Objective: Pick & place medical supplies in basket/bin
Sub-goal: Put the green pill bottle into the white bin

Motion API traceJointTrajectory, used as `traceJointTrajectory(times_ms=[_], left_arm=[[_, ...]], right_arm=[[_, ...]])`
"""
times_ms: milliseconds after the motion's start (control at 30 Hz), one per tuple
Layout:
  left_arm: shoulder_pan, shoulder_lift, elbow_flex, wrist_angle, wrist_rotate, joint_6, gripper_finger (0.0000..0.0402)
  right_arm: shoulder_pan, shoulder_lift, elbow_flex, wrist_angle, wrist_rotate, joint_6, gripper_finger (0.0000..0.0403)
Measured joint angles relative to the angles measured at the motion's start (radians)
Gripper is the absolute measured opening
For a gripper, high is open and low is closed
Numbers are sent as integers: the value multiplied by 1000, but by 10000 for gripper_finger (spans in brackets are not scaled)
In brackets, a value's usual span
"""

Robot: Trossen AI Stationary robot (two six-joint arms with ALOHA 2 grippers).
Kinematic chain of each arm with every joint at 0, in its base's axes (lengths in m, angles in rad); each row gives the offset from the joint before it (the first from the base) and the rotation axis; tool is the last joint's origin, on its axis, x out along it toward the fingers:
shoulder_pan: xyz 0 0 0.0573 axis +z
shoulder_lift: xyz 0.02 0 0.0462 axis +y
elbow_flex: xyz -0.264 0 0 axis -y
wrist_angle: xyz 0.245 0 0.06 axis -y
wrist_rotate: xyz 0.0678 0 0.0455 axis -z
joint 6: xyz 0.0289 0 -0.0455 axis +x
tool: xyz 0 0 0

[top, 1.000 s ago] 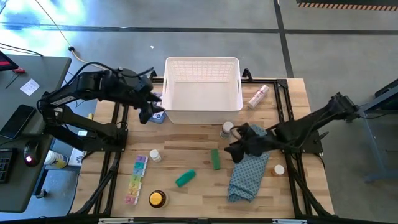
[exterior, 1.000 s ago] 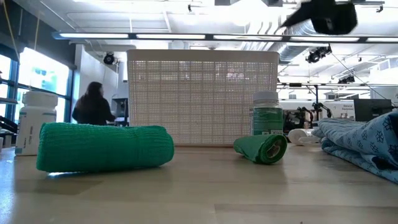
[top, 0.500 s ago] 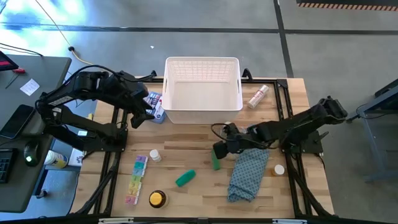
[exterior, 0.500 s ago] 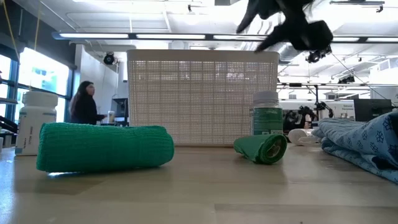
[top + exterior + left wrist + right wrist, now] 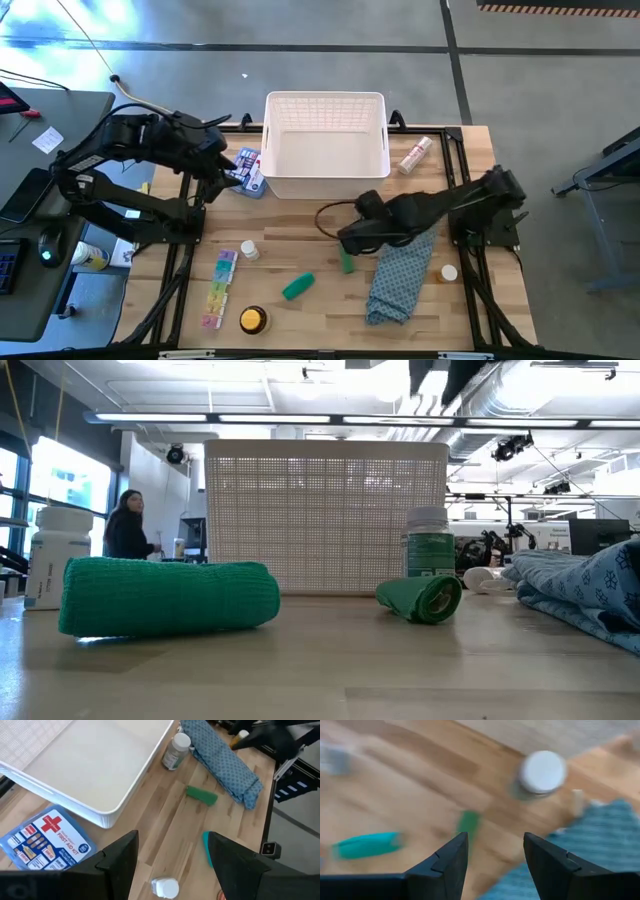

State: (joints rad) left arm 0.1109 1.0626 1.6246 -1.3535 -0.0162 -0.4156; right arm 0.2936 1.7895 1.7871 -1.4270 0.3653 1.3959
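White basket [image 5: 326, 145]: you have nothing in it yet; its floor shows bare in the high and left wrist views.
Left gripper [image 5: 232, 172]: your jaws stand apart and hold nothing, hovering just beside the blue-white red-cross pack [image 5: 249, 171], which lies on the surface against the basket's left corner.
Left side still to move: rainbow pill organiser [image 5: 217, 288], round yellow tin [image 5: 252, 319], a small white-capped bottle [image 5: 248, 250].
Middle: two green tubes, one [image 5: 297, 287] lying free, the other [image 5: 346, 262] just under your right gripper.
Right gripper [image 5: 352, 240]: parted and empty, poised above that green tube.
Right side: bottle [image 5: 176, 751] by the basket, pinkish tube [image 5: 415, 154], blue cloth [image 5: 400, 281].
Progress: by my reading, barely begun; every supply remains outside.
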Motion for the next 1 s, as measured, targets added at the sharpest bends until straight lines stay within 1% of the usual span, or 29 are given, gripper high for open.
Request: traceJointTrajectory(times_ms=[100,167,433,567,667,867,1000], left_arm=[[0,0,0,9,-1,8,271],[0,0,0,13,-1,16,271],[0,0,0,12,0,26,271],[0,0,0,12,1,26,271],[0,0,0,12,2,26,271],[0,0,0,12,4,26,271],[0,0,0,12,5,26,271]], right_arm=[[-48,29,-22,-22,-56,15,191],[-74,31,-56,0,-83,16,204],[-150,31,-130,63,-86,71,301],[-171,30,-164,98,-77,71,333],[-187,31,-200,142,-83,71,340],[-205,31,-289,237,-97,89,342],[-204,31,-304,250,-90,89,342]])
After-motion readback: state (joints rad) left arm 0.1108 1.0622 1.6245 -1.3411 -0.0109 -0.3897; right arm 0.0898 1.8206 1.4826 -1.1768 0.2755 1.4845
